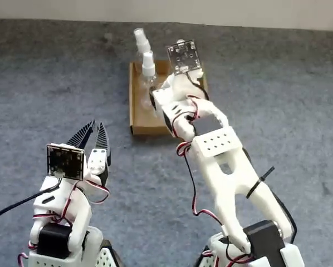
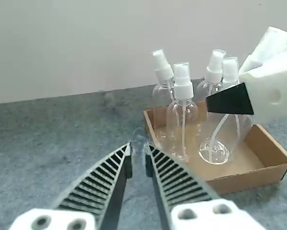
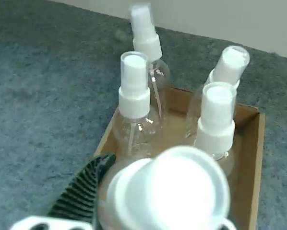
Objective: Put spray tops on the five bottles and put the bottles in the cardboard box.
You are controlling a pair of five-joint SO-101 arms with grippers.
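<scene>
Your left gripper hangs over the nubby grey table cover, its ribbed black fingers a narrow slit apart, pinching nothing. From above, your right arm hides part of the shallow cardboard box. The left wrist view opens it up: clear, round-bellied spray bottles standing inside, white spray tops on. The right wrist view counts five tops (the far bottle sits at the box edge, in or out you can't tell). Your right gripper is at the nearest bottle; clamped or loose, you can't tell.
</scene>
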